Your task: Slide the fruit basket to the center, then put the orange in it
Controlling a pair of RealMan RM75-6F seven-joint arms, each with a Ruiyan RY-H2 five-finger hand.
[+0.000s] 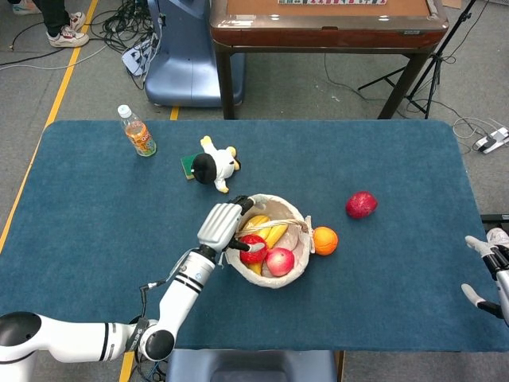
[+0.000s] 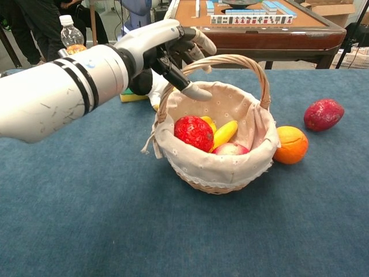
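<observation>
The wicker fruit basket (image 1: 296,263) (image 2: 219,170), lined with white cloth, stands near the table's middle with a red fruit, a banana and a pink fruit in it. My left hand (image 1: 223,224) (image 2: 170,52) has opened around the left end of its handle (image 2: 230,57), fingers over the arch and one finger reaching under it into the basket. The orange (image 1: 324,240) (image 2: 292,145) lies on the table touching the basket's right side. My right hand (image 1: 493,272) hovers open at the table's right edge, far from both, and shows only in the head view.
A dark red fruit (image 1: 361,204) (image 2: 323,113) lies right of the orange. A black-and-white plush toy (image 1: 213,165) and a drink bottle (image 1: 137,131) (image 2: 71,36) stand at the back left. A wooden table (image 1: 326,20) stands beyond the blue table (image 1: 398,302).
</observation>
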